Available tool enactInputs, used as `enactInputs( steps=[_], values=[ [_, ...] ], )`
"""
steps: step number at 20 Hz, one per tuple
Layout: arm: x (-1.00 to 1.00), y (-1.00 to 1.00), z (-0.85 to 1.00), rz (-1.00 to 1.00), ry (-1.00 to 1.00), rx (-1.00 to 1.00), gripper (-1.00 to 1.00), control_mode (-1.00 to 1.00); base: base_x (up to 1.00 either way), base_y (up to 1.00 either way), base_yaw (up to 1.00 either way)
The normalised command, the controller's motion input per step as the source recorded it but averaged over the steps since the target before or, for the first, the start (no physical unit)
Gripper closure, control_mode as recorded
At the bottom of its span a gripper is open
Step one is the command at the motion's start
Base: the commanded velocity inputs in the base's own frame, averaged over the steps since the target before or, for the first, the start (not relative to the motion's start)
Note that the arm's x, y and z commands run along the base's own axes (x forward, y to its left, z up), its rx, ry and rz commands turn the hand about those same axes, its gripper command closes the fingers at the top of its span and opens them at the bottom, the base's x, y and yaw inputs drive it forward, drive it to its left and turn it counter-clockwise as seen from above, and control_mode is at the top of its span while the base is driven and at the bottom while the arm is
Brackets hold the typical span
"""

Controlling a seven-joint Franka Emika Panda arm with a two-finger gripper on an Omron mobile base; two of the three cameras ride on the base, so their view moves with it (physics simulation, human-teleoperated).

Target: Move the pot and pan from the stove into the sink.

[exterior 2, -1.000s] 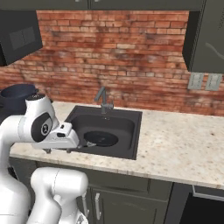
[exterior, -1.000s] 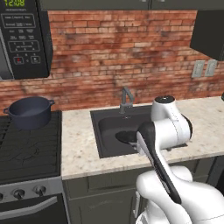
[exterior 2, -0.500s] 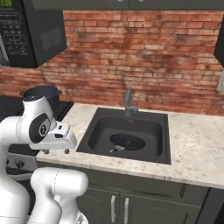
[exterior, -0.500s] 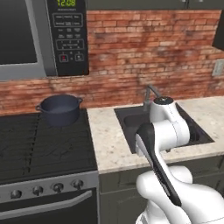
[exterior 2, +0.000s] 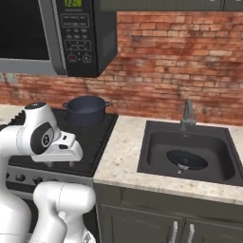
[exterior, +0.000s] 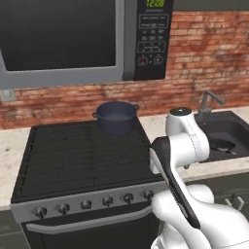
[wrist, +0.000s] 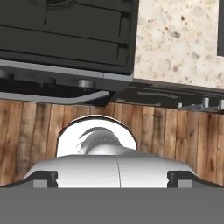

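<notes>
Our end effector (wrist: 112,178) hangs wide open and empty above the stove's (exterior: 82,158) front edge. The pan (exterior 2: 186,160) already lies in the sink (exterior 2: 156,147); the pot (exterior: 116,116) waits beyond, on the rear grate, so reaching it comes next.

Stove (exterior: 82,155) and sink (exterior 2: 187,159) were covered by both base views, from behind-left and behind-right, angled down. Stove front edge and floor (wrist: 166,131) were seen downward by the hand view.
</notes>
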Motion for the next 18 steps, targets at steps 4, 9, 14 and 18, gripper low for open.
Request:
enactInputs(
  steps=[4, 9, 14, 18],
  values=[
    [0.00, 0.00, 0.00, 0.00, 0.00, 0.00, -1.00, 1.00, 0.00, 0.71, 0.00],
    [0.00, 0.00, 0.00, 0.00, 0.00, 0.00, -1.00, 1.00, -0.01, 0.18, 0.00],
    [0.00, 0.00, 0.00, 0.00, 0.00, 0.00, -1.00, 1.00, 0.29, 0.01, 0.00],
    [0.00, 0.00, 0.00, 0.00, 0.00, 0.00, -1.00, 1.00, 0.34, 0.01, 0.00]
  ],
)
